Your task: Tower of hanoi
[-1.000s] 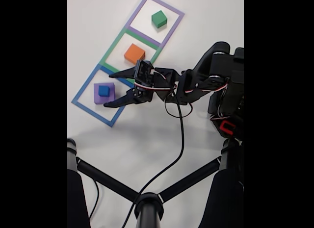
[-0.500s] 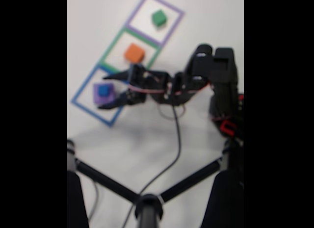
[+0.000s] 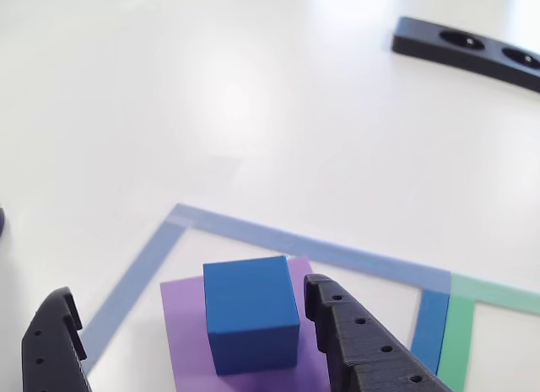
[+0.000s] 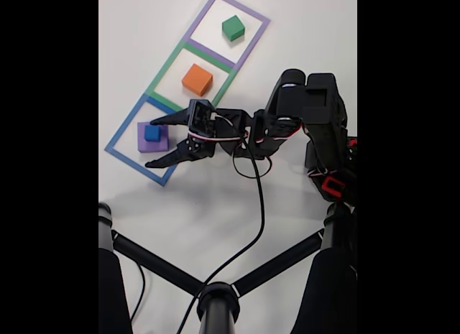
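Fixed view: the gripper (image 4: 149,142) has its black fingers spread wide, tips flanking the purple block (image 4: 152,139) without touching it. On that flat matte slab sits a smaller blue cube (image 4: 152,133), inside the blue-taped square (image 4: 121,128). White tabletop (image 4: 187,197) lies open around them. The orange cube (image 4: 196,80) and green cube (image 4: 232,27) occupy the neighbouring squares.

- Gripper (image 4: 149,142), jaws spread, tips bracketing the purple block (image 4: 152,138) and the blue cube (image 4: 152,132) on it, at 9 o'clock.
- Orange cube (image 4: 197,80) and green cube (image 4: 232,27) at 12 o'clock, each in its own taped square.
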Motion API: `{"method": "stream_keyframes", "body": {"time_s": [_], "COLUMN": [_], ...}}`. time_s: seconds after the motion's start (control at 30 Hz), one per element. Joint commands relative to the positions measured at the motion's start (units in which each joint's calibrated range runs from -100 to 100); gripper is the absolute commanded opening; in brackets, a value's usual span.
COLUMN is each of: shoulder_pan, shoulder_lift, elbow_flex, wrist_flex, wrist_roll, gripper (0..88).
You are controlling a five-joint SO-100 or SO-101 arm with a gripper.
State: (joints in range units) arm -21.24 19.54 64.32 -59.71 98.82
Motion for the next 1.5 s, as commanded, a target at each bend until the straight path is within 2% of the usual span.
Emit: {"method": "stream_keyframes", "body": {"time_s": [0.0,0.37,0.73,0.97,1.23,1.37,1.47], "shoulder_pan": [-0.7,-0.8,0.1,0.5,1.6,3.3,4.9], "shoulder_lift": [-0.5,-0.5,-0.6,-4.7,-28.4,-45.0,-56.1], "elbow_flex": [-1.6,-1.1,0.0,0.4,2.7,0.5,-6.2], "wrist_flex": [-1.5,-1.3,-1.0,2.0,25.4,47.2,69.2], "wrist_roll": [1.2,1.2,1.2,1.2,1.2,1.2,1.2], "gripper": [25.8,10.2,1.8,1.9,1.9,1.9,1.8]}}
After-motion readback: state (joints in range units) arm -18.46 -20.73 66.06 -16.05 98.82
